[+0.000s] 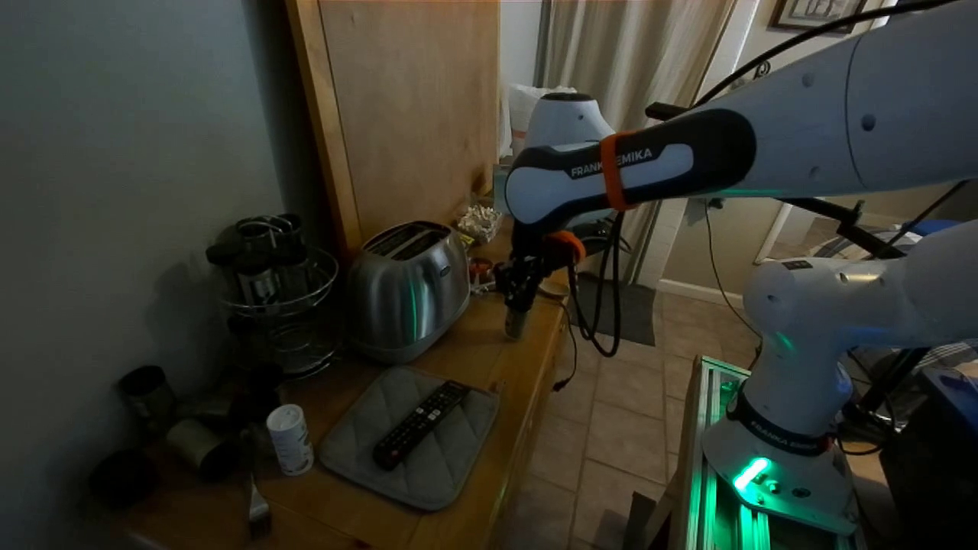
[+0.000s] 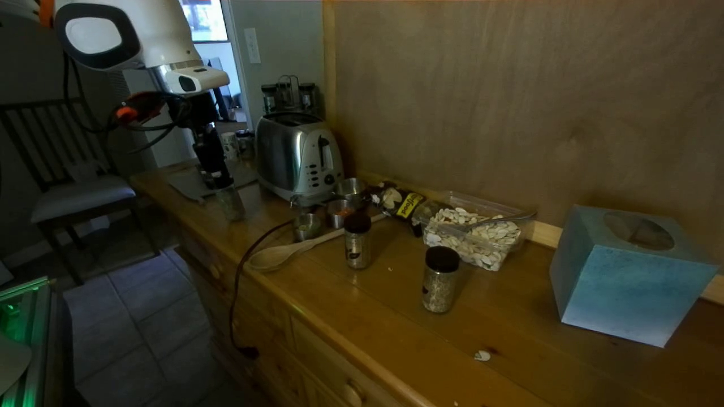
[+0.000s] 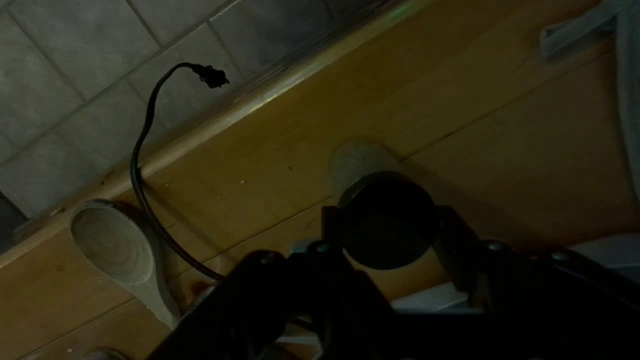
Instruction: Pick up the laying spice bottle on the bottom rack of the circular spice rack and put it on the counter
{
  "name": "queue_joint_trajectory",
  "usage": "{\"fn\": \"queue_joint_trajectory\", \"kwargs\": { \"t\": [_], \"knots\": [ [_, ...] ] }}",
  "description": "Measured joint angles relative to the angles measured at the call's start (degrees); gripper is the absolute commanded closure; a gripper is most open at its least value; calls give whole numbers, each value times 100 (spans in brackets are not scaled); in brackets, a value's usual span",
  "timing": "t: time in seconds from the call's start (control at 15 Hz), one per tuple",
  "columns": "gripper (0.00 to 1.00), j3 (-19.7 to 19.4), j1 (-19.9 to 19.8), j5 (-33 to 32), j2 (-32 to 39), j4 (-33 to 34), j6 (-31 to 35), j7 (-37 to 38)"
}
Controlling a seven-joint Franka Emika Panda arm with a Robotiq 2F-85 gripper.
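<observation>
Above the tabletop (image 2: 367, 299), near the toaster (image 2: 297, 161), I find my claw (image 3: 389, 222) gripping a spice bottle (image 2: 231, 204) by its cap; whether its base makes contact, I cannot determine.

3 views look down, sharing the counter (image 2: 365, 297).

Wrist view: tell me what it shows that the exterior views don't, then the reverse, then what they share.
Wrist view only: the top of the dark cap on the spice bottle held in the jaws.
Exterior only: the circular spice rack and white canister in both exterior views; the remote control in an exterior view.
Shared by all three: the spice bottle below its cap, the counter, grey mat and dangling plug.
</observation>
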Motion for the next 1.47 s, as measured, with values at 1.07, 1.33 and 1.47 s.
{"fn": "queue_joint_trajectory", "kwargs": {
  "t": [1.07,1.33,1.47],
  "knots": [
    [0,131,-457,359,-627,277,430,184],
    [0,-205,-417,273,-623,674,-85,182],
    [0,-455,-393,149,-613,924,-535,179]
  ]
}}
